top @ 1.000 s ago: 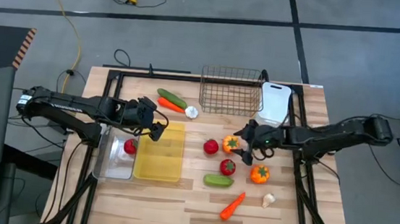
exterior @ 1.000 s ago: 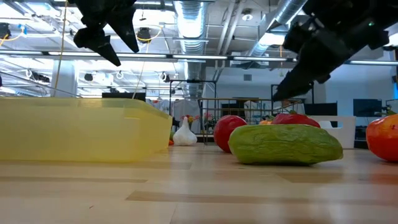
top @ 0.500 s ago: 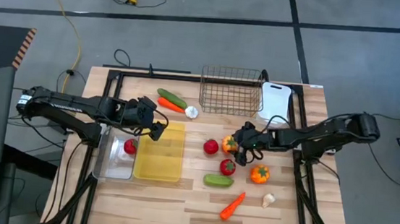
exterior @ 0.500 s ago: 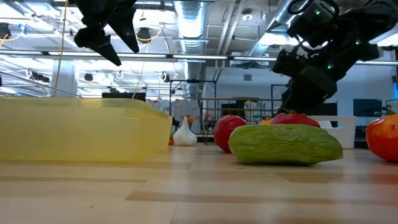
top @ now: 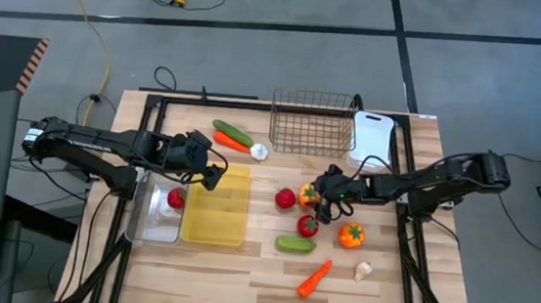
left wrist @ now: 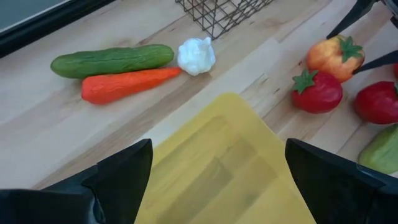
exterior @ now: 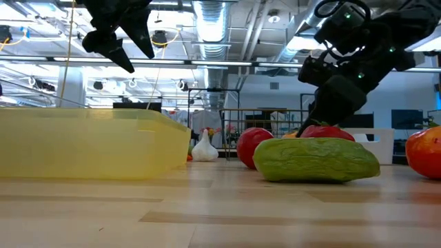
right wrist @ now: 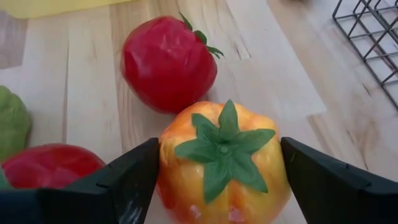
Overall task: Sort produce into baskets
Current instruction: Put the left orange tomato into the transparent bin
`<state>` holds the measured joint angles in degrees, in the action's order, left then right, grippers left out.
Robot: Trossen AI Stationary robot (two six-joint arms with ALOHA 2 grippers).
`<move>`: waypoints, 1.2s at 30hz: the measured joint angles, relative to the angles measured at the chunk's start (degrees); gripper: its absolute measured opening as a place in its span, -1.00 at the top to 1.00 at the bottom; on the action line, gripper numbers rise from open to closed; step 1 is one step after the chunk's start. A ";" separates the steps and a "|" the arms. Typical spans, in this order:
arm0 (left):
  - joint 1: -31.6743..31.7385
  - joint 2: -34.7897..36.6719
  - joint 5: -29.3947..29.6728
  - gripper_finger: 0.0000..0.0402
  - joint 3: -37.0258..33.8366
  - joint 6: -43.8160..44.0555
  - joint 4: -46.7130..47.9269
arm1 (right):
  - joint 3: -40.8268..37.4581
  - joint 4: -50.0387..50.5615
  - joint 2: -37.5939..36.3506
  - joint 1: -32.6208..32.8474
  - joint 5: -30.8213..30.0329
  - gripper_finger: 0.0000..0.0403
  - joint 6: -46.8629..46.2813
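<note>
- high view: your right gripper (top: 318, 197) has come down onto the orange pepper (top: 310, 194) mid-table, so a pick is starting. your left gripper (top: 212, 174) has not moved over the yellow tray (top: 218, 211).
- low view: you see the bumpy green cucumber (exterior: 315, 160) lying in front, with the right gripper now lower behind it.
- left wrist view: your left fingers gape wide, holding nothing; below them are the smooth translucent tray, a glossy carrot (left wrist: 127, 84) and knobbly white garlic (left wrist: 196, 55).
- right wrist view: your fingers flank the ribbed, green-stemmed pepper, closing in but not clearly gripping; a shiny red tomato (right wrist: 168, 63) touches it.
</note>
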<state>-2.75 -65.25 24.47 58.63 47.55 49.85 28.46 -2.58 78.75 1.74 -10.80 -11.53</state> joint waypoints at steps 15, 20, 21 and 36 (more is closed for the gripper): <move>-0.01 0.00 0.39 -0.75 0.00 -0.43 -0.61 | 0.76 0.82 -0.84 0.00 0.37 -0.61 -0.02; 0.00 0.00 0.50 -0.75 0.00 -2.32 -1.16 | 2.58 2.33 -0.75 0.00 0.82 -0.61 0.03; 0.00 0.00 0.52 -0.75 0.00 -2.34 -1.18 | 3.05 3.21 -0.74 0.00 0.88 -0.61 0.28; -0.02 0.00 1.84 -0.75 0.00 -4.96 -1.98 | 8.17 8.40 -0.76 0.00 0.73 -0.61 1.50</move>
<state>-2.76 -65.25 26.31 58.63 42.59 47.87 36.63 5.82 78.00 1.74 -10.07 -10.03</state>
